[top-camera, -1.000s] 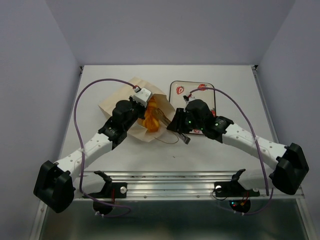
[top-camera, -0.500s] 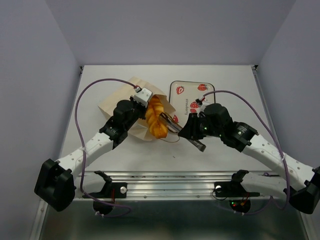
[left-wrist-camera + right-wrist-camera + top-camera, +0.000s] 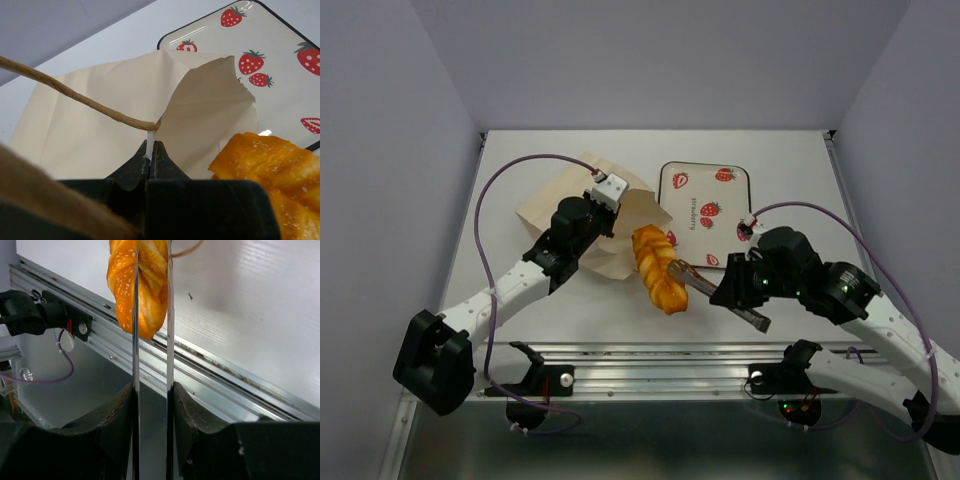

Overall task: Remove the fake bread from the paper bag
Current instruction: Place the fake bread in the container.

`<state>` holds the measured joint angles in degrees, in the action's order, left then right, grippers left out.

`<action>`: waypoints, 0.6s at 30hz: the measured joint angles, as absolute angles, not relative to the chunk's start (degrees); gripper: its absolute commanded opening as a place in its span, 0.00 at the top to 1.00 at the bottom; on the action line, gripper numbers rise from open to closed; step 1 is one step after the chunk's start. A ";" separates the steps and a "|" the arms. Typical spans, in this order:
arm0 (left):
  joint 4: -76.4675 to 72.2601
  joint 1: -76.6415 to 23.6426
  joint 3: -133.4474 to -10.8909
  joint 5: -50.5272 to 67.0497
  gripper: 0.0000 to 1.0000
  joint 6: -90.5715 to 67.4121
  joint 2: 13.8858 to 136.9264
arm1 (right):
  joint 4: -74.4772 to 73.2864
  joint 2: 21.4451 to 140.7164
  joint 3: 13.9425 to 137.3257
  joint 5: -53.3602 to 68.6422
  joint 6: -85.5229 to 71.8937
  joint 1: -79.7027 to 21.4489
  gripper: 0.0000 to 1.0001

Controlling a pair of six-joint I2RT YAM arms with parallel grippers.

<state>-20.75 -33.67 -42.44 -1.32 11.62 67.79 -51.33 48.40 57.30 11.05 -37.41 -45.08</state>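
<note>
White table [image 3: 790,160], lilac walls [image 3: 650,60]; left gripper [image 3: 151,149] pinches the cream paper bag [image 3: 542,207] by its rim, right gripper [image 3: 715,300] clamps the glossy golden-orange ridged loaf [image 3: 656,266] mid-frame

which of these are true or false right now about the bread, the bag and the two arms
1. The right jaws are shut on the long loaf. True.
2. The long loaf is inside the paper bag. False: it is fully outside the bag, held over the table between the bag and the right arm.
3. The left jaws pinch the paper bag's rim where a cord handle joins it. True.
4. A pastry lies on the strawberry tray. False: the visible part of the tray shows only printed strawberries, and the loaf is off its near-left corner.
</note>
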 measured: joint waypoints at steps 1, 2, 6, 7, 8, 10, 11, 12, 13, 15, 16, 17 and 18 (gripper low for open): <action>-20.75 -33.67 -42.48 -1.32 1.00 11.62 67.94 | -53.19 47.22 57.30 10.81 -37.74 -45.08 0.99; -20.71 -33.67 -42.59 -1.32 1.00 11.62 68.20 | -54.39 46.61 57.39 10.50 -37.95 -45.08 0.99; -20.36 -33.67 -42.92 -1.26 1.00 11.51 68.40 | -60.14 43.35 59.11 8.45 -39.40 -45.08 0.99; -20.34 -33.67 -42.92 -1.19 1.00 11.46 68.40 | -61.65 42.52 59.90 7.68 -39.92 -45.10 0.99; -20.32 -33.67 -42.94 -1.13 1.00 11.46 68.40 | -62.67 41.93 60.47 7.14 -40.18 -45.08 0.99; -20.16 -33.67 -42.94 -1.08 1.00 11.44 68.40 | -64.90 40.66 62.02 6.07 -40.93 -45.08 0.99; -20.12 -33.67 -42.94 -1.08 1.00 11.42 68.40 | -65.67 40.23 62.52 5.63 -41.15 -45.08 0.99; -20.10 -33.67 -42.94 -1.08 1.00 11.42 68.40 | -66.46 39.77 63.07 5.10 -41.52 -45.08 0.99; -20.08 -33.67 -42.94 -1.13 1.00 11.42 68.40 | -67.42 39.27 63.72 4.69 -41.87 -45.08 0.99; -19.90 -33.67 -43.03 -1.17 1.00 11.42 68.40 | -69.36 38.37 65.19 3.03 -42.59 -45.08 1.00; -19.79 -33.67 -43.20 -1.21 1.00 11.44 68.40 | -70.13 37.98 65.82 2.07 -43.00 -45.08 0.99; -19.55 -33.67 -43.38 -1.32 1.00 11.46 68.40 | -70.78 37.67 66.37 1.17 -43.38 -45.08 0.99; -19.27 -33.67 -43.62 -1.37 1.00 11.46 68.40 | -71.20 37.43 66.78 0.30 -43.72 -45.10 0.99</action>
<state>-19.27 -33.67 -43.62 -1.37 11.46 68.40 -71.20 37.43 66.78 0.30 -43.72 -45.10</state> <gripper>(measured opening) 0.034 0.390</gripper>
